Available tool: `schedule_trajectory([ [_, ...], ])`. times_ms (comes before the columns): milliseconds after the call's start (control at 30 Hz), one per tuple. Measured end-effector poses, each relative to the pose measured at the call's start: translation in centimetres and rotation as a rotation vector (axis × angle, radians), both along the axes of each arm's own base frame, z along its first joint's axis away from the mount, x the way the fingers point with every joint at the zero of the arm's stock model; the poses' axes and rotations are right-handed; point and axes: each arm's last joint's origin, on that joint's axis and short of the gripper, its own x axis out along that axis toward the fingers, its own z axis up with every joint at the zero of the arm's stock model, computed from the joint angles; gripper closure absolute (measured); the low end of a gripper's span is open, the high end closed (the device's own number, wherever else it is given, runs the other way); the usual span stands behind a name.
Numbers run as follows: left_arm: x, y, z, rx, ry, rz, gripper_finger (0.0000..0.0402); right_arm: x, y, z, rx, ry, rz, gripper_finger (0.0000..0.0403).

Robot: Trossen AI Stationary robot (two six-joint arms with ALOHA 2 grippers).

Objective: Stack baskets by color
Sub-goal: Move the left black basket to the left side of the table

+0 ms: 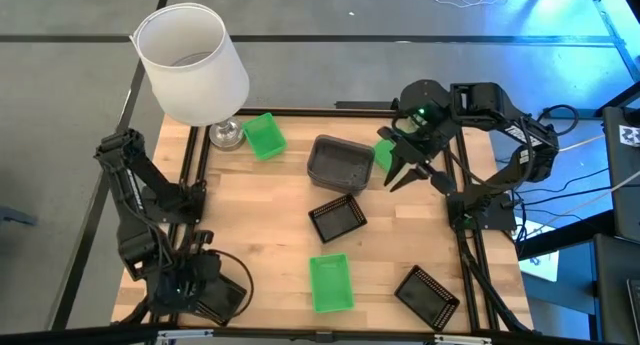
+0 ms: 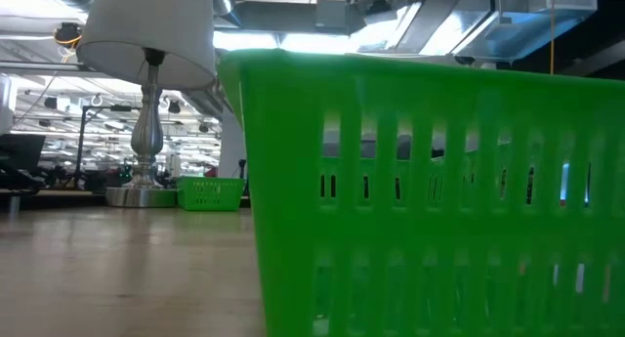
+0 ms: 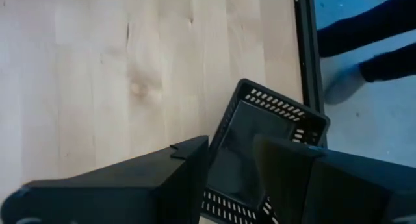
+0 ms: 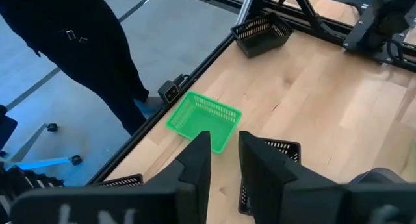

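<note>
Lying scattered over the wooden table [image 1: 270, 235], the baskets sat mostly apart: a grey basket [image 1: 335, 162] in the middle, a green basket [image 1: 265, 136] by the lamp [image 1: 190, 63], and another green basket [image 1: 330, 282] nearer the front. The left gripper [image 3: 231, 146] hung with fingers parted over a black basket [image 3: 273, 120] at the table's front left corner. The right gripper [image 1: 398, 177], slightly parted and empty, hovered beside the grey basket.

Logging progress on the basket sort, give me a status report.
Left claw open, well above a black basket. Right claw open, empty, beside the grey basket. Green baskets lie apart. Nothing seen blocking.
</note>
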Motion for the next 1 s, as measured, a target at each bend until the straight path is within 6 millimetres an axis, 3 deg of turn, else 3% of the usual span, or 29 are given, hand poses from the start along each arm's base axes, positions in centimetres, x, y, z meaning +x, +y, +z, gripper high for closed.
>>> schedule_trajectory([
  [267,0.5,-0.8,-1.2,0.051,0.017,0.001,0.0286,-0.1,0.0,-0.1,0.001,0.008,0.001,0.0322],
  [767,2.2,-4.1,-7.2,0.280,0.138,-0.077,0.0286,-0.1,0.0,-0.1,0.001,0.009,0.002,0.0322],
  [1000,3.0,-4.9,-8.9,0.306,0.158,-0.066,0.0286,-0.1,0.0,-0.1,0.001,0.009,0.001,0.0322],
])
